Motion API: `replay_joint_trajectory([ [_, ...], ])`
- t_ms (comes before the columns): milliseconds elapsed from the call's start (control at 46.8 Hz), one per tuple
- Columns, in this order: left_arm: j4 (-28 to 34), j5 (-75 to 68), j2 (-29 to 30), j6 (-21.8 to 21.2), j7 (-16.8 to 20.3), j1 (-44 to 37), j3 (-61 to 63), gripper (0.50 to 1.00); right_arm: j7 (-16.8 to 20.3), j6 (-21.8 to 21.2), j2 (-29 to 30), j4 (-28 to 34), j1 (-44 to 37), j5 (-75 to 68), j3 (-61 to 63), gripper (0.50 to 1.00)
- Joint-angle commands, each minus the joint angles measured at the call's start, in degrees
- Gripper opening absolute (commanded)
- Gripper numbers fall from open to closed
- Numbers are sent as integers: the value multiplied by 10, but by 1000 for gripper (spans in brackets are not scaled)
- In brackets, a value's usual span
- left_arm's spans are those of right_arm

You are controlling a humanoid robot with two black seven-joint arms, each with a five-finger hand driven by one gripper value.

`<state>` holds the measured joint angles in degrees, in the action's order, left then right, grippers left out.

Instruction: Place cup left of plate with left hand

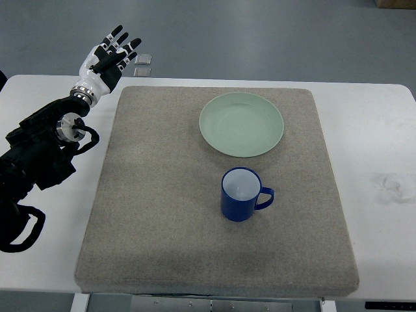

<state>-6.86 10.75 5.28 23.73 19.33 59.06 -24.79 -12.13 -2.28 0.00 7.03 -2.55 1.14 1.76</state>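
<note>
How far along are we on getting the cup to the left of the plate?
Nothing looks done yet. The blue cup stands upright on the grey mat, nearer the camera than the green plate, not left of it. The left hand is open at the far left, holding nothing. Reaching, grasping and placing all remain.

Mat: grey-beige cloth, felt-like, matt, slightly rough. Plate: pale green, smooth, soft sheen, looks ceramic. Cup: glossy blue glaze outside, white smooth inside. Table: white, smooth, low gloss. Left hand: hard white and black plastic shells; arm matt black with a metal joint.
</note>
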Motion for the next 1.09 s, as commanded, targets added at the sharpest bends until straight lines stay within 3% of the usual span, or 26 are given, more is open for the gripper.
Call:
replay_joint_trajectory([
  [0, 0, 1, -1, 0, 1, -1, -2, 999, 0, 0, 0, 0, 0, 0, 0, 932],
  [1068, -6, -6, 1, -1, 1, -3, 2, 999, 0, 0, 0, 0, 0, 0, 0, 932],
])
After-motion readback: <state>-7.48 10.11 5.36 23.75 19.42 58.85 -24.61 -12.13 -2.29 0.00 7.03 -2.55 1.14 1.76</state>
